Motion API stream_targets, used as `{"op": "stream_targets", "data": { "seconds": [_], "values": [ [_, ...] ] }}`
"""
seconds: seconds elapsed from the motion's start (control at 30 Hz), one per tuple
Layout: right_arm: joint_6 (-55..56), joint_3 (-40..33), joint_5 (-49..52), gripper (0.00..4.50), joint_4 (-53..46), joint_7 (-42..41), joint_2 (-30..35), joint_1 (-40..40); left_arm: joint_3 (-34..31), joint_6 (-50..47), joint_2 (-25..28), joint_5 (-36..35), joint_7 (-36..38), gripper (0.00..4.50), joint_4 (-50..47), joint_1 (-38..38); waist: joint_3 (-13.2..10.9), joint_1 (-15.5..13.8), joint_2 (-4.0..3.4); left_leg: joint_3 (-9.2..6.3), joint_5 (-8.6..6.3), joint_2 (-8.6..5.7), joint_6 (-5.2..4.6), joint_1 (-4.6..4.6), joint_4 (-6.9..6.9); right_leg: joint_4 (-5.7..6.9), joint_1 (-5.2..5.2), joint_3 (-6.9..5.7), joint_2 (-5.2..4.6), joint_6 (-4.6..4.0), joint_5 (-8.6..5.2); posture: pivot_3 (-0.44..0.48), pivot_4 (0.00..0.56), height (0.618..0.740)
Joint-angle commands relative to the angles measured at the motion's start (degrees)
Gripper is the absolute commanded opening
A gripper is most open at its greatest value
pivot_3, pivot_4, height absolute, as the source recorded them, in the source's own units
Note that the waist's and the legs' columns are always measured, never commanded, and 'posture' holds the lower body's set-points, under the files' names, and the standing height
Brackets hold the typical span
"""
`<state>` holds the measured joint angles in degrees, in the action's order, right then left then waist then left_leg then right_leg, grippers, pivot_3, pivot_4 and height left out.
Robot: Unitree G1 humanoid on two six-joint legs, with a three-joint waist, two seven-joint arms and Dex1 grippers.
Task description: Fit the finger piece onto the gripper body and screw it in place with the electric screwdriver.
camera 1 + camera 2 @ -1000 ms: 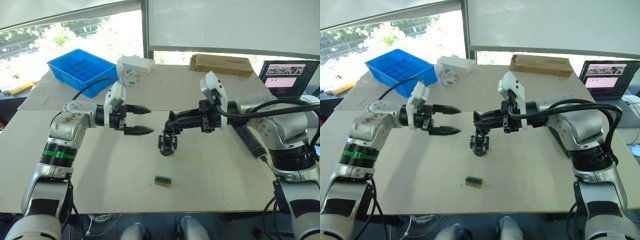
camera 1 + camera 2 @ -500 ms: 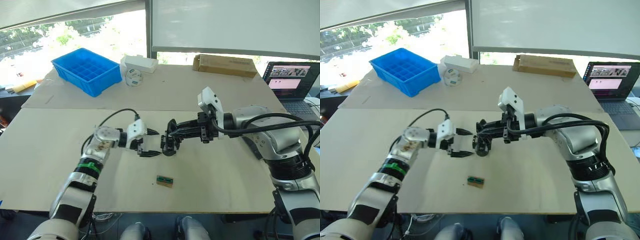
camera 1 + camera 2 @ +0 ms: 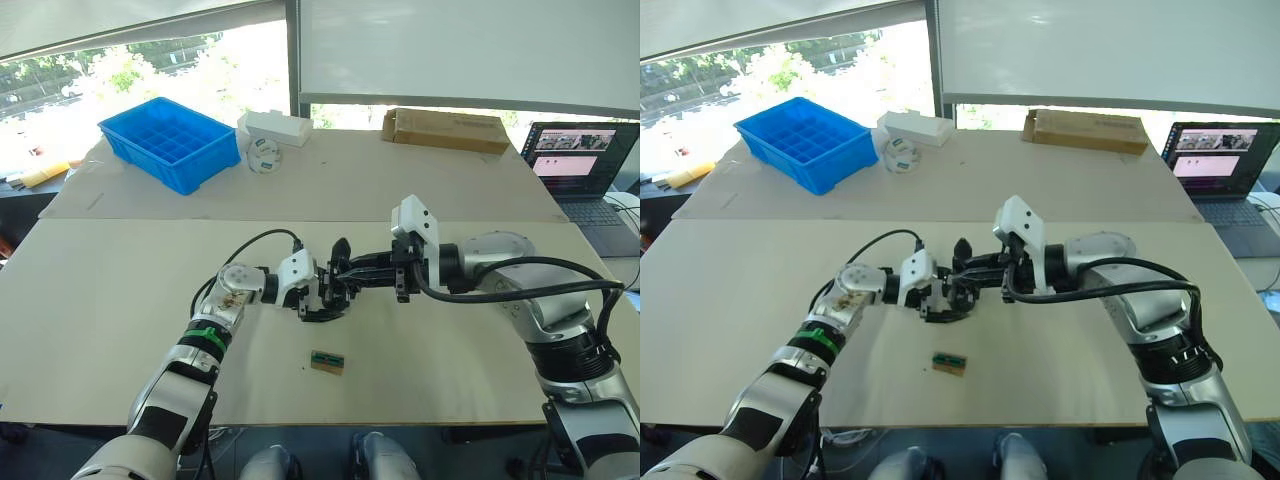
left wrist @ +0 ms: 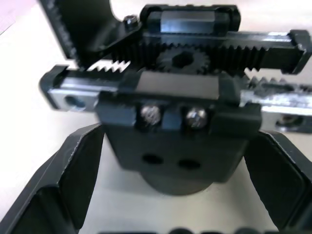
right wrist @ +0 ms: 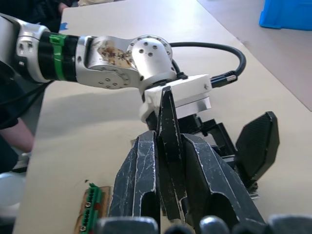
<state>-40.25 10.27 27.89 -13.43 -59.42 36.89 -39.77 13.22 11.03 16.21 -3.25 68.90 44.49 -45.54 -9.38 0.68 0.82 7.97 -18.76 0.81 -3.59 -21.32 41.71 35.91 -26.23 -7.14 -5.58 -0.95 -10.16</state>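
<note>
The gripper body (image 4: 178,141) stands upright at the middle of the table, its one pointed finger (image 3: 340,250) sticking up. My left gripper (image 3: 318,303) is open around its base, one finger (image 4: 73,175) on each side with a gap. From the right, my right gripper (image 3: 350,278) reaches in at the body's top. It is shut on the finger piece (image 5: 165,107), a thin black blade pointing out between its fingers (image 5: 141,170). The electric screwdriver is hidden.
A small brown-and-green block (image 3: 327,361) lies just in front of the grippers. At the back stand a blue compartment bin (image 3: 170,140), a white box (image 3: 272,127), a cardboard box (image 3: 443,128) and, at far right, a laptop (image 3: 575,150).
My left gripper has moved right and now straddles the gripper body's base. My right gripper, still holding the finger piece, has moved down to the body's top.
</note>
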Motion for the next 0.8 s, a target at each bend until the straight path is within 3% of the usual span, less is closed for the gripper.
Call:
{"op": "stream_targets", "data": {
  "seconds": [0.03, 0.13, 0.33, 0.8],
  "values": [
    [4.01, -1.69, -0.40, 0.35, -0.88, -0.21, -0.76, -0.14, -0.21, 1.23, -0.62, 0.16, -0.07, 3.74, -0.46, -0.69, 0.00, 0.00, 0.00, 0.00, 0.00, 0.00, 0.00, 0.00, 0.00, 0.00, 0.00, 0.00, 0.00, 0.00, 0.00, 0.000, 0.150, 0.738],
    [11.86, -1.05, -0.63, 0.35, -0.21, -3.80, -2.72, 1.74, -0.18, 1.17, -0.75, 0.20, 0.85, 2.41, 0.07, -0.67, 0.01, 0.01, 0.02, -0.01, 0.00, 0.01, 0.00, 0.00, 0.00, 0.00, 0.01, -0.01, 0.02, 0.00, 0.00, 0.000, 0.150, 0.738],
    [23.55, 0.98, -5.62, 0.35, 8.27, -5.34, -7.46, 4.00, 0.87, 4.73, -0.38, 2.42, 0.90, 2.41, 3.62, -0.89, 0.01, 0.05, 0.02, 0.03, 0.00, 0.00, 0.00, 0.07, 0.00, -0.01, 0.04, 0.02, 0.04, 0.01, 0.00, 0.000, 0.150, 0.738],
    [20.99, 1.11, -5.41, 0.35, 12.81, -6.66, -8.59, 5.07, 0.13, 4.18, -0.33, 1.80, 0.18, 2.41, 3.78, -0.44, 0.02, 0.06, 0.02, 0.02, 0.00, 0.01, 0.00, 0.13, 0.01, 0.01, 0.06, 0.06, 0.01, -0.01, 0.00, 0.000, 0.150, 0.738]
  ]
}}
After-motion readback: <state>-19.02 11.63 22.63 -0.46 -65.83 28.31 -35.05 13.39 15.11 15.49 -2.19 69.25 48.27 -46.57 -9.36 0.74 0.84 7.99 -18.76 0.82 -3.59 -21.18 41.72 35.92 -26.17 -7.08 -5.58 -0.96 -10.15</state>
